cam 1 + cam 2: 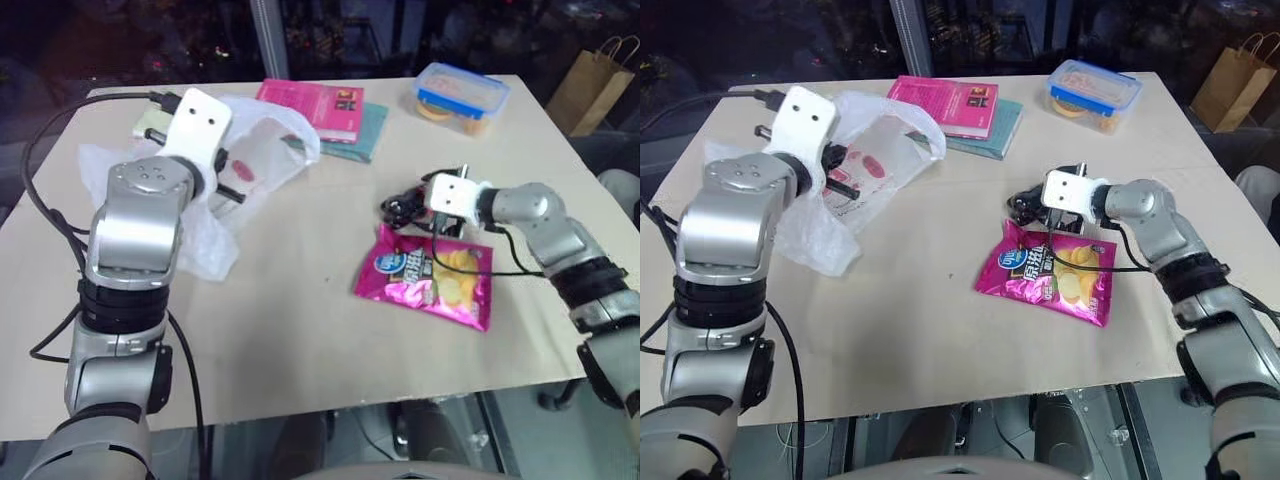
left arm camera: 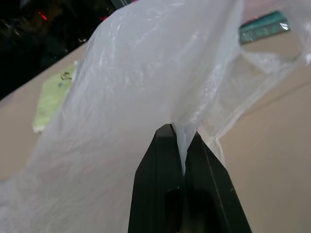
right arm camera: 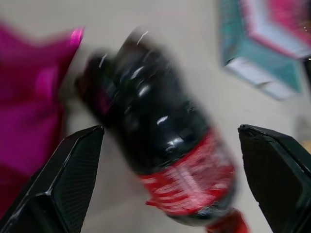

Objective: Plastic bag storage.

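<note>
The plastic bag is thin, white and translucent, and it is raised off the table at the far left, with its lower part still trailing on the surface. My left gripper is shut on a fold of the bag's film. Right of centre, my right gripper stands open, its fingers on either side of a dark cola bottle with a red label that lies on the table. The fingers are apart from the bottle. A glossy pink chips packet lies flat just in front of that gripper.
A pink book on a teal one lies at the back centre. A blue-lidded clear box sits at the back right, and a yellow-green pad is behind the bag. A brown paper bag stands off the table, far right.
</note>
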Available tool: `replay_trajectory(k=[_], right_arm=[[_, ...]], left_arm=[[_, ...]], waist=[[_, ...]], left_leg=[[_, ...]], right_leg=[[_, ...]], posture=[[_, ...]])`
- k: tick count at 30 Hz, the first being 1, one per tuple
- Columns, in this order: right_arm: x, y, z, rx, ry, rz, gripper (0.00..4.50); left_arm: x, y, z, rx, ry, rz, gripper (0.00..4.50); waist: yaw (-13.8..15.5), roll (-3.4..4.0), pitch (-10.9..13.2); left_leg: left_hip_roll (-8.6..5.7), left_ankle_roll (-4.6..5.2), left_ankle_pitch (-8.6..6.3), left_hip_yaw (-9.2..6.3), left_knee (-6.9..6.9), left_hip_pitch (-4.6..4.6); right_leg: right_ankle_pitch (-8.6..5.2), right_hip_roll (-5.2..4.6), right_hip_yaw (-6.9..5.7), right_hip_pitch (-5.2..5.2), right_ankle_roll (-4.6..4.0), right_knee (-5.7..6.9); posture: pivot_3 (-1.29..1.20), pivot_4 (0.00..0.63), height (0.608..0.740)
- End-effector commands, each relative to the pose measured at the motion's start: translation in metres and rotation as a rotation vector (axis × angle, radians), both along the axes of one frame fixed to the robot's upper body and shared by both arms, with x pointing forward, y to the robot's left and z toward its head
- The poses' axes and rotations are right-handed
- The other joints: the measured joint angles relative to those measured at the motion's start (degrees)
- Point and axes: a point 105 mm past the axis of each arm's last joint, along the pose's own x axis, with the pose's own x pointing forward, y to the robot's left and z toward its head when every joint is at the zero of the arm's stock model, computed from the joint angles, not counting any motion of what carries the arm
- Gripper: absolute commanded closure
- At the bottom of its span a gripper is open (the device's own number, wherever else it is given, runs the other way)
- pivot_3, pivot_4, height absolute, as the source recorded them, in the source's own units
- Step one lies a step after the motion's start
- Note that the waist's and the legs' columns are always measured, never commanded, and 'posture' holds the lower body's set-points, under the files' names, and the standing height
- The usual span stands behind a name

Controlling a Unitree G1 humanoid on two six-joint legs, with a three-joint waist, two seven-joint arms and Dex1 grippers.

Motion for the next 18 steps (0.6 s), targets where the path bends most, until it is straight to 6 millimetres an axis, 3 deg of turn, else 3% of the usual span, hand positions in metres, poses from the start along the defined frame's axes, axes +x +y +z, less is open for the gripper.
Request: replay_trajectory(k=[1,12,18], right_arm=[[0.010,-0.001,0.003,-0.101,-0.017,0.049,0.00],[0.021,0.007,-0.022,-0.190,0.084,-0.002,0.00],[-0.003,0.002,-0.015,-0.164,0.325,0.138,0.00]], left_arm=[[-0.012,0.001,0.016,0.002,-0.067,0.020,4.47],[-0.025,-0.005,0.019,-0.011,-0.093,-0.009,4.47],[-0.028,-0.002,0.015,-0.005,-0.086,-0.009,4.47]], waist=[[-0.3,0.01,0.0],[-0.4,0.02,0.0],[-0.5,0.02,0.0]], left_leg=[[0.00,-0.01,0.00,0.02,0.00,0.02],[-0.02,-0.08,0.01,-0.12,-0.03,0.12],[-0.03,-0.12,0.00,-0.13,-0.03,0.23]], right_leg=[[0.00,0.00,0.03,0.00,0.00,0.01],[0.01,0.00,0.04,0.01,-0.02,0.07],[0.01,0.02,0.07,0.09,-0.02,0.11]], posture=[[0.00,0.150,0.740],[0.00,0.150,0.740],[0.00,0.150,0.740]])
